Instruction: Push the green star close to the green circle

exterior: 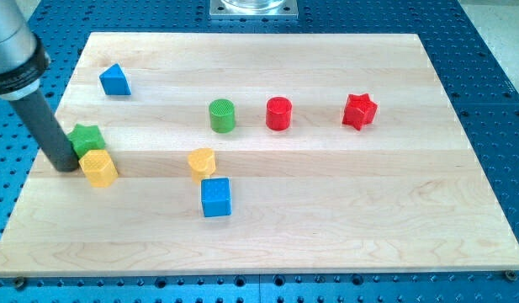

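Note:
The green star (88,136) lies near the board's left edge, touching the yellow hexagon (99,167) just below it. The green circle (222,114) stands near the board's middle, well to the view's right of the star. My tip (66,165) rests on the board just left of the yellow hexagon and below-left of the green star, close against both. The dark rod rises from it toward the view's top left.
A blue triangle (115,80) lies at the upper left. A red circle (278,113) and a red star (359,110) stand right of the green circle. A yellow heart-like block (202,162) and a blue cube (215,197) lie below the green circle. The wooden board (368,210) sits on a blue perforated table.

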